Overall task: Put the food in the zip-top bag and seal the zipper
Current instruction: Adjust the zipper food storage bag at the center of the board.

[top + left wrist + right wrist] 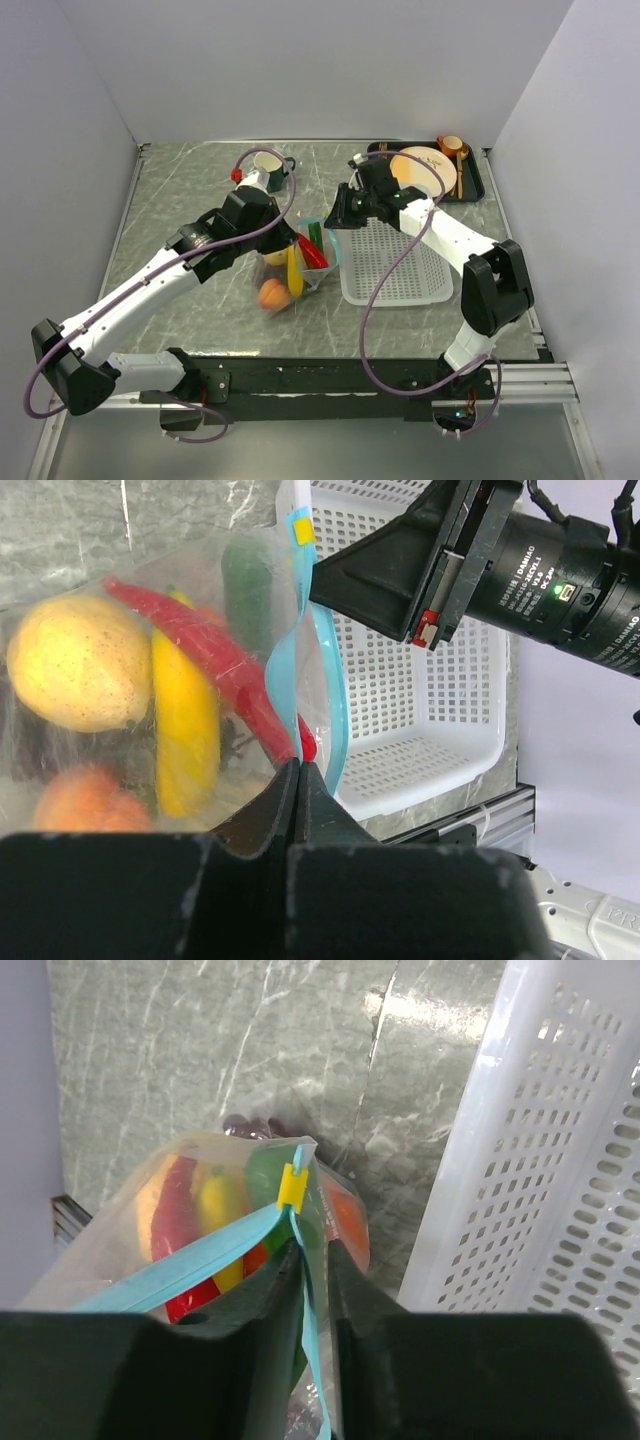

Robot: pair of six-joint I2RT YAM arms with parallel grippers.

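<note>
Nearest lens: left jaws, clenched on zip-top bag edge | right jaws: astride zipper below yellow slider, gap narrow, grip undeterminable | food: inside bag, between arms | zipper axis: slider end toward right jaws, lips parted.

The bag is made of thin, clear, glossy plastic film, creased throughout. Its zipper is a smooth teal plastic strip. Beside the bag, the basket is moulded in white perforated plastic. Beneath the bag, the table is finished in polished grey marble pattern.
</note>
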